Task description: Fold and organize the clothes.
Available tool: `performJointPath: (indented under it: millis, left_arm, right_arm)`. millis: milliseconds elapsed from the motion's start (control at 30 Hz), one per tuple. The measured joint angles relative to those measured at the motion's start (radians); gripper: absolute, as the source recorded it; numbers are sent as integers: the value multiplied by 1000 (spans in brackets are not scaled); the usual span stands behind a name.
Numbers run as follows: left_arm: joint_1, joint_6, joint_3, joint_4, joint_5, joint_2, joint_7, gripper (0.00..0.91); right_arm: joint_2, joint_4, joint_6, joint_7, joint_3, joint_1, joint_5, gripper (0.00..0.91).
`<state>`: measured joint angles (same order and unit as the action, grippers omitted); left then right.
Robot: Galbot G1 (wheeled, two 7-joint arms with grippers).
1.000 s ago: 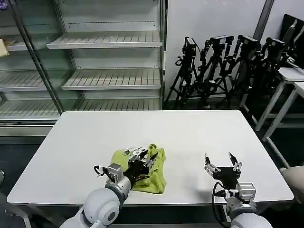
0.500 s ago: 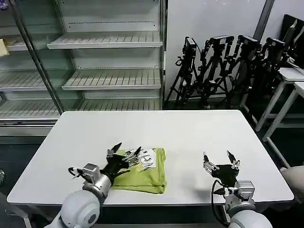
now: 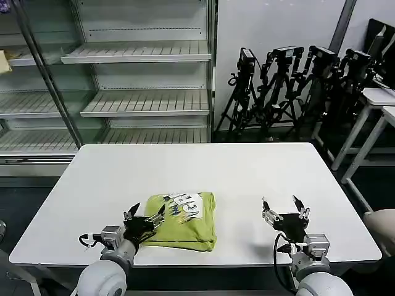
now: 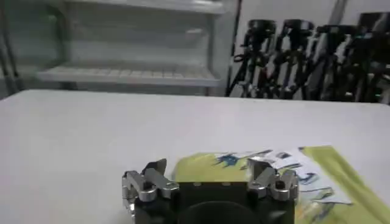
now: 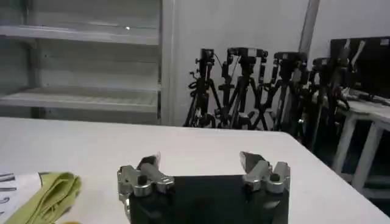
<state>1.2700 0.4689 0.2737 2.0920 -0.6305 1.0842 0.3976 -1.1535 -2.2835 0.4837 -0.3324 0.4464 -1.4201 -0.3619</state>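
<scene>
Folded lime T-shirt point(image 3: 183, 221) lies flat; left gripper point(image 3: 144, 217), released, at its edge, risks snagging it. Right gripper point(image 3: 285, 209) released, well apart.

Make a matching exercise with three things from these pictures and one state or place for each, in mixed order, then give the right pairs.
Things:
1. T-shirt
2. left hand
3. right hand

States or places:
A. open, over bare table, apart from the cloth
B. folded into a compact rectangle, lying flat, with a white printed patch on top
C. open, at the near-left edge of the folded cloth, holding nothing

Pairs: 1-B, 2-C, 3-A
</scene>
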Motion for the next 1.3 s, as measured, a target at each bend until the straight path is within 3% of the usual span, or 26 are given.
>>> performJointPath:
  millis: [333, 367, 400, 1300]
  left_arm:
    - [6, -10, -11, -51, -34, 21, 12, 907]
    - [4, -11, -12, -56, -35, 24, 10, 695]
    - [3, -12, -12, -61, -37, 26, 9, 10]
    - [9, -45, -13, -98, -78, 49, -63, 10]
  right_arm:
    - [-7, 4, -1, 1, 0, -4, 0, 907]
    - [-7, 2, -1, 1, 0, -5, 1, 907]
    - [-7, 2, -1, 1, 1, -6, 1, 907]
    - [-13, -10, -1, -1, 12, -24, 5, 907]
